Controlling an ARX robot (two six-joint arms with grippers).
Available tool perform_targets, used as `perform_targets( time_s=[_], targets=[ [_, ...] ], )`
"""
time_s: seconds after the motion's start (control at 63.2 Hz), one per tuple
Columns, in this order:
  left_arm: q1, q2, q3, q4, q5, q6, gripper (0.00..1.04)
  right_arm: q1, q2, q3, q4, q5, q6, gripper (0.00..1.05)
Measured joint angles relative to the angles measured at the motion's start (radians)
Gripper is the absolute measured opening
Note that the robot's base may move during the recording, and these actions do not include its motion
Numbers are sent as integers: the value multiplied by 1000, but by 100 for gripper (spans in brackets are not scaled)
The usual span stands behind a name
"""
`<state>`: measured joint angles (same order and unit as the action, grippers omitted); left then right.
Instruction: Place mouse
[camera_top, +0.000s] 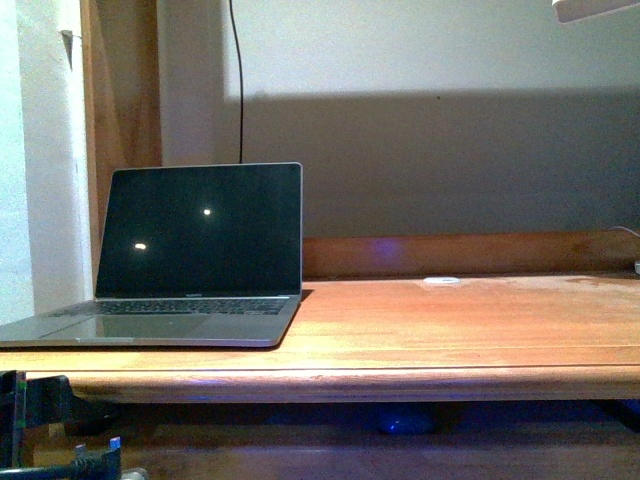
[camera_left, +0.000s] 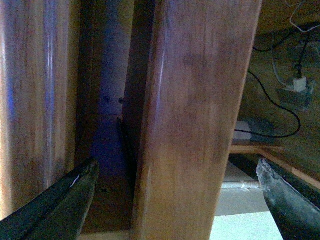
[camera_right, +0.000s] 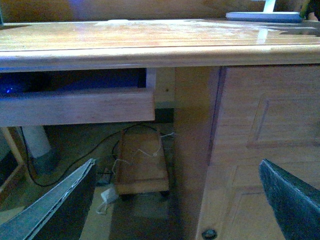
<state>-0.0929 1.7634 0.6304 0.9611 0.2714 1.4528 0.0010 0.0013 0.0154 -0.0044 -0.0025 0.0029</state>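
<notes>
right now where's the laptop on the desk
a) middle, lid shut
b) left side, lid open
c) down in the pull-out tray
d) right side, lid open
b: the laptop stands on the left part of the desk with its lid up and its screen dark.

Our front view sits level with the desk (camera_top: 450, 330) top, facing the wall (camera_top: 450, 150). Past the left gripper (camera_left: 176, 164) we press close to a wooden panel (camera_left: 195, 100) underneath; past the right gripper (camera_right: 177, 164) we face that desk's front edge.
</notes>
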Motion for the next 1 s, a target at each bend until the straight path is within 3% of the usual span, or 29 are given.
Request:
perform_targets(
  time_s=[0.491,0.791,0.997],
  targets=[
    [-63,106,131,-90,35,-108,97,0,0,0,0,0,0,97],
    [-108,10,187,-433,-22,-271,97,0,0,0,0,2,0,97],
    [-180,-118,195,-673,-14,-513,97,0,0,0,0,2,0,97]
  ],
)
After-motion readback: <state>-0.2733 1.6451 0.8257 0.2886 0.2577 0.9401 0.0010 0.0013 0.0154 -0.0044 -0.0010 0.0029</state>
